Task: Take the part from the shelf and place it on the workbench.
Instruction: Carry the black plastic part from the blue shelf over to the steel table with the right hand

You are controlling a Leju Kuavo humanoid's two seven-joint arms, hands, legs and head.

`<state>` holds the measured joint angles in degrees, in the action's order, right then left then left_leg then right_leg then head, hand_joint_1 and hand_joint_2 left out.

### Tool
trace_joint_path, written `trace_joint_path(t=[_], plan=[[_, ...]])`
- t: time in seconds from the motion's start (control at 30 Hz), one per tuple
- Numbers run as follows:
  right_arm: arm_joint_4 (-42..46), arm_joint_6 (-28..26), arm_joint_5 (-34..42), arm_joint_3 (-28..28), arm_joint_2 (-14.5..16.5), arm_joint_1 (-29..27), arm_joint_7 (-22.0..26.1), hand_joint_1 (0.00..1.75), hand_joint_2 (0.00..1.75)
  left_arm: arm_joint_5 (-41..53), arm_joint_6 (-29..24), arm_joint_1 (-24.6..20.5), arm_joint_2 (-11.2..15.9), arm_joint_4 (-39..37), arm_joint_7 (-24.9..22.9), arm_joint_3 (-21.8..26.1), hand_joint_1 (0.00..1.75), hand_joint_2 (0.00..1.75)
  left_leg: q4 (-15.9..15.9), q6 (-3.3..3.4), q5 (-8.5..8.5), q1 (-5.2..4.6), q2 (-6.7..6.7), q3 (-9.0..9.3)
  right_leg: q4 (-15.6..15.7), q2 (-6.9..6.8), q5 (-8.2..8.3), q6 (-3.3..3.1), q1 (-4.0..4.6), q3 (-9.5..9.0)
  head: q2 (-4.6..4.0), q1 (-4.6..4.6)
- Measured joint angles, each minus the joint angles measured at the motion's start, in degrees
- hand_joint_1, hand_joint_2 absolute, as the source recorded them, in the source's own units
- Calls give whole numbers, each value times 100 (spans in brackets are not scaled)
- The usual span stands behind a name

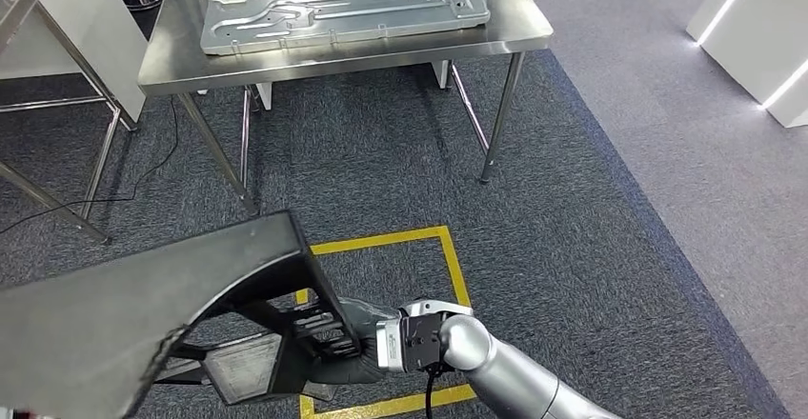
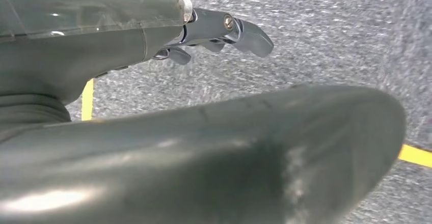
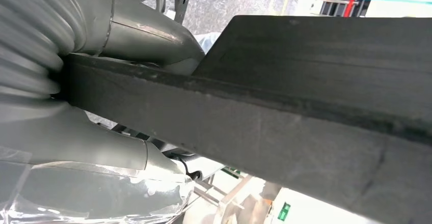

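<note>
Big black part (image 1: 143,314) sitting lower left of the head view, well short of the desk (image 1: 515,29) up top. Looks stiff and moulded, bulky more than heavy, smooth enough to slip. Right hand (image 1: 357,343) clamped on its ribbed edge, thumb and fingers (image 3: 142,30) either side. Left hand (image 2: 102,35) beside the curved rim, not gripping. Best held by both ends, kept level.
</note>
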<state>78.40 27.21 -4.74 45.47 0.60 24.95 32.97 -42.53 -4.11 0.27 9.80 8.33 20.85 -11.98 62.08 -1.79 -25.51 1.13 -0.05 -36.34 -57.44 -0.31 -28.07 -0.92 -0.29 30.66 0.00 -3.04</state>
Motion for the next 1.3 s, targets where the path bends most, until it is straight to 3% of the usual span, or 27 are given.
trace_joint_path(t=[0.07,0.2,0.23,0.3,0.33,0.37,0.4,0.43,0.47,0.5,0.53,0.6,0.7,0.77,0.83,0.87,0.9,0.93,1.0,1.07,1.2,1.23,1.3], plan=[[0,-1,2,-1,-1,2,0,173,175,0,4,-10,-2,0,11,-4,0,0,-350,71,55,-21,4,166,-18,0,-51,66,20,-31,0,0],[2,-2,14,-15,-3,4,4,173,175,-1,14,-12,-7,0,27,-24,0,0,-382,241,-20,-23,-29,263,-239,6,-138,187,7,0,1,5],[2,-2,16,-23,-4,5,7,173,175,-1,15,-14,-7,0,29,-28,0,0,-391,276,-35,-20,-31,301,-478,8,-245,213,-1,120,1,8],[-1,-1,19,-35,-11,-5,11,173,175,-1,17,-15,-7,0,36,-36,0,0,-397,321,-76,-28,-31,340,-1185,11,-529,242,-6,560,1,12],[-5,-1,19,-37,-19,-17,13,173,175,-1,19,-14,-7,0,39,-41,0,0,-396,332,-98,-36,-36,355,-1504,11,-623,246,-6,798,0,13],[-10,1,19,-38,-26,-30,13,173,175,-2,21,-9,-7,0,42,-48,0,0,-395,337,-123,-45,-44,379,-1666,12,-617,241,-5,965,0,13],[-14,2,19,-38,-34,-39,13,173,175,-2,24,-4,-8,0,45,-56,0,0,-395,336,-154,-54,-52,415,-1621,13,-494,220,0,1027,0,13],[-16,2,19,-40,-39,-44,13,173,175,-3,27,0,-8,0,49,-64,0,0,-396,332,-189,-65,-60,465,-1370,15,-259,182,12,981,0,13],[-17,3,19,-43,-42,-44,16,173,175,-4,30,3,-11,0,53,-72,0,0,-400,326,-227,-72,-66,513,-974,17,29,127,33,857,0,14],[-19,3,20,-48,-44,-43,20,173,175,-7,34,1,-23,0,59,-81,0,0,-406,311,-262,-80,-70,556,-614,18,213,71,62,733,0,4],[-20,4,20,-52,-45,-38,26,173,175,-11,37,-5,-34,0,68,-87,0,0,-416,287,-292,-78,-74,580,-332,25,291,22,94,633,1,3],[-24,7,20,-61,-49,-34,33,173,175,-22,39,-16,-53,0,82,-97,0,0,-431,221,-314,-73,-74,618,-115,33,265,-50,132,553,1,0],[-29,7,19,-70,-41,-23,44,173,175,-51,33,-15,-52,0,90,-106,0,0,-263,127,-352,-77,-50,669,6,30,299,-95,85,363,0,4],[-30,10,18,-73,-26,-1,55,173,175,-78,25,-30,-50,0,91,-110,0,0,235,86,-557,-58,-35,429,35,14,249,-113,61,241,0,-5],[-40,22,17,-73,-18,8,57,173,175,-92,17,-37,-49,0,92,-111,0,0,902,35,-823,-41,-33,-4,33,7,176,-125,61,178,0,-10],[-48,29,17,-73,-16,7,55,173,175,-95,15,-31,-48,0,92,-113,0,0,1092,13,-871,-30,-31,-174,31,12,137,-121,59,139,0,-10],[-57,35,19,-73,-16,5,52,173,175,-98,15,-21,-49,0,90,-114,0,0,1085,-5,-804,-18,-30,-255,29,20,94,-113,55,91,0,-10],[-64,38,20,-73,-14,5,50,173,175,-100,14,-12,-48,0,88,-115,0,0,880,-18,-624,-4,-28,-241,27,28,46,-100,49,28,0,-10],[-72,39,25,-73,-10,8,44,173,175,-101,13,6,-48,-2,82,-116,0,0,158,-43,-112,15,-15,-61,16,33,-65,-50,40,-102,0,-8],[-82,40,28,-73,-5,18,32,173,175,-102,14,4,-48,-5,78,-122,0,0,-275,17,107,-13,-1,46,0,28,-150,17,45,-146,0,-8],[-96,40,39,-73,2,56,8,173,175,-109,13,-2,-49,-7,74,-128,0,0,-338,206,52,-21,-19,134,-211,27,-189,129,46,-96,1,-6],[-96,41,49,-73,2,75,10,173,175,-114,12,-5,-48,-7,74,-129,0,0,-352,240,27,-16,-22,186,-432,28,-212,154,39,20,1,-4],[-100,43,65,-73,1,99,11,173,175,-122,10,-14,-47,-7,74,-131,0,0,-366,292,-41,-13,-27,275,-1113,31,-386,202,19,460,0,-2]])
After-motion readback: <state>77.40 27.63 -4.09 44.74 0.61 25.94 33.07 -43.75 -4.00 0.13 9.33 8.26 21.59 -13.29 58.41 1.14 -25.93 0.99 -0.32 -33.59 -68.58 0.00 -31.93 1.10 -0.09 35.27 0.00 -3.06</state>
